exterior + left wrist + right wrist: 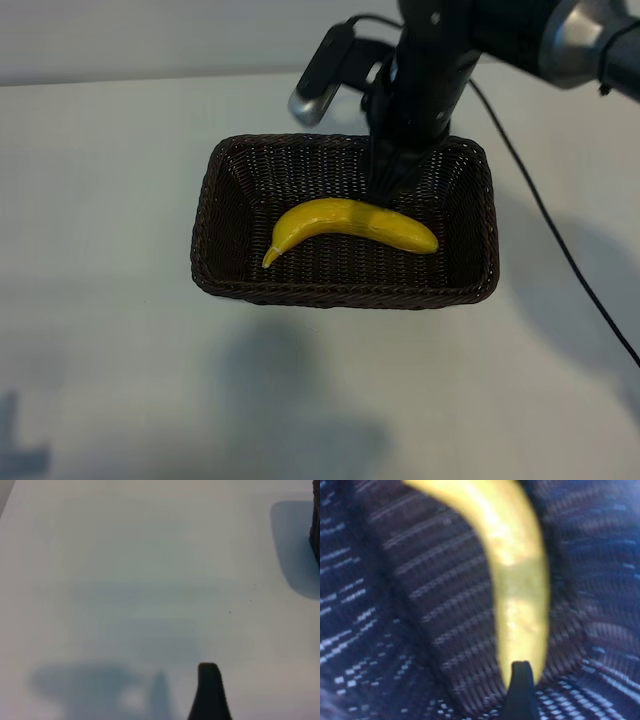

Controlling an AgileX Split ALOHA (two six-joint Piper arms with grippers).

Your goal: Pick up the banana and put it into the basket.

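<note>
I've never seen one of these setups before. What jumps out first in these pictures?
The yellow banana lying inside the dark woven basket in the middle of the white table. Right above it, at the basket's far side, hangs the black right arm, its hand open just over the banana. The left hand shows only as a dark fingertip over bare table.

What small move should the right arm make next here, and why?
Probably lift the right gripper straight up and clear of the basket. The banana already lies flat on the basket floor, and the jaws look open with nothing between them. The left gripper sits parked over bare table.
</note>
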